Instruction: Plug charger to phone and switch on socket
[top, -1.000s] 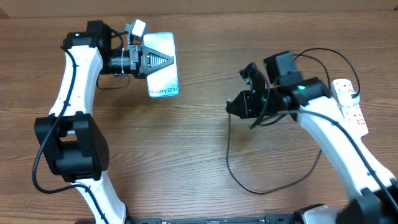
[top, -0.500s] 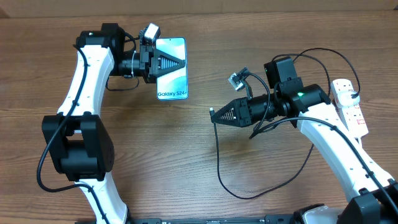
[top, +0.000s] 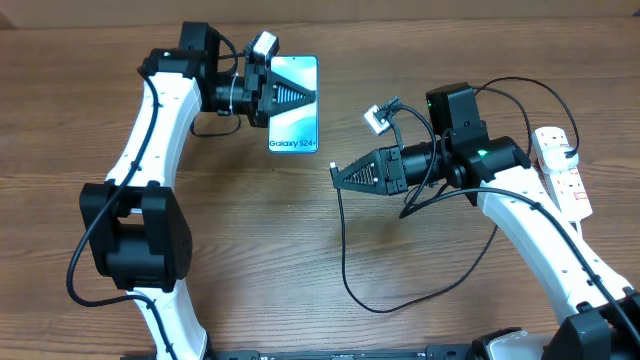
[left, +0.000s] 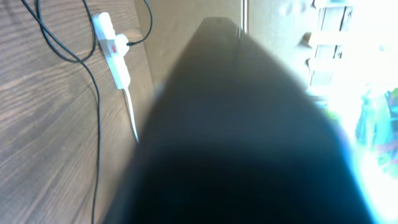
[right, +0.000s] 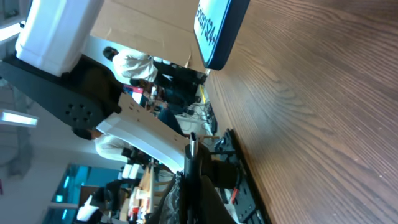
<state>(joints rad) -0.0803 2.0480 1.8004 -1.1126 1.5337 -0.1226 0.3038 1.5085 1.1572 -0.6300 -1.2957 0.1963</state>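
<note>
At the phone's left long edge: left gripper (top: 290, 97) clamped across the phone (top: 295, 132), one finger lying over the screen, the other hidden beneath. Phone looks lifted off the table (top: 230, 270); the left wrist view has the dark blur of its body across the middle.

Right of the phone, apart from it: right gripper (top: 341, 181), fingers pinched together on the charger (top: 343, 245), nose aimed toward the phone's "Galaxy S24+" end. Cable drops from the fingertips, loops wide over the table, then runs away from the phone to the socket (top: 563, 168), far to the phone's right.

Right wrist view: the phone's bottom edge is ahead across a clear gap. A thin dark stub stands between the fingers, probably the plug tip.

Progress, as I judge it: both items are in hand and facing each other; the plug is not yet in the port. Left to do: close the gap, align, insert, then press the socket switch. Switch position is too small to read.
</note>
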